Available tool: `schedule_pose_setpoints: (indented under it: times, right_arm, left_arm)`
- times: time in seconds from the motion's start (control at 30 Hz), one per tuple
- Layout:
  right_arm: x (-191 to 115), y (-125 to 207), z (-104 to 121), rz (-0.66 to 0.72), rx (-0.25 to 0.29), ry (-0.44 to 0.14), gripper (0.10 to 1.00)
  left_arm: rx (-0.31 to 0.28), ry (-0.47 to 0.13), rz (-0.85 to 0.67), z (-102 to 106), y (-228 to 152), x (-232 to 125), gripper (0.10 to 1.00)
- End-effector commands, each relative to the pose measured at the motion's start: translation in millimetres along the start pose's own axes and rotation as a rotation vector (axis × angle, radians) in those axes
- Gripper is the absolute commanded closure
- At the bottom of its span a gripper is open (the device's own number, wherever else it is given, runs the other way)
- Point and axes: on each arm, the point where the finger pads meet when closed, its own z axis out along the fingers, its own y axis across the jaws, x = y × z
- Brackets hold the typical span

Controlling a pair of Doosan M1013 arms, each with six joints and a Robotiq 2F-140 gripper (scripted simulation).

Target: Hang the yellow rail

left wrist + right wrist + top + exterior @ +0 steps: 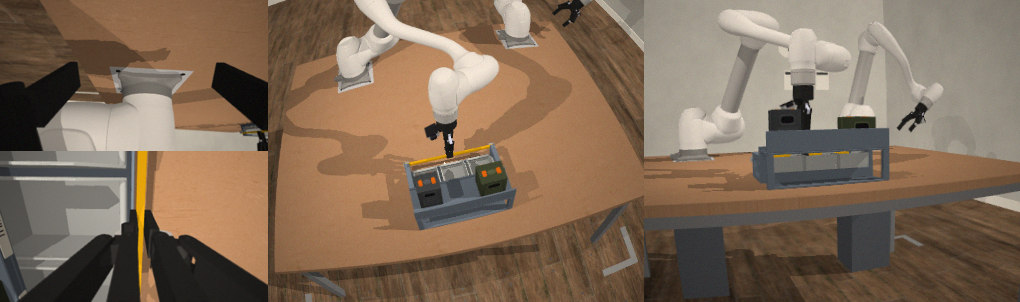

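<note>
The yellow rail (425,160) (782,156) (142,178) runs along the bin side of the blue-grey shelf unit (463,216) (826,138), reaching almost from one side wall to the other. My right gripper (449,154) (139,220) is shut on the rail near its middle. The hooks and end plates are too small to tell, so I cannot tell whether the rail ends sit between the plates or on them. Three pale, see-through bins stand upright in a row behind the rail; the middle bin (454,173) (94,198) is nearest the gripper. My left gripper (560,19) (906,129) (145,74) is open and empty, far from the shelf.
A dark grey box (429,196) (779,120) and a green box (492,186) (846,122), both with orange marks on top, stand on the unit beside the bins. The right arm reaches over the wooden table (333,200) (944,165). The left arm is raised away from the unit.
</note>
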Motion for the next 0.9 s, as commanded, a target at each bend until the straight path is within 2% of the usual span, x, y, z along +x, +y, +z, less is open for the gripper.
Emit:
schedule_pose_setpoints:
  times: [0.0,0.87]
  right_arm:
    - [-0.3,-0.3,-1.3,0.000,0.001,-0.001,0.999]
    - [-0.3,-0.4,0.1,0.000,0.001,-0.001,0.999]
  left_arm:
    - [0.000,0.001,0.000,-0.5,-0.1,0.0,0.098]
    - [0.000,0.001,0.000,-0.5,-0.1,0.0,0.098]
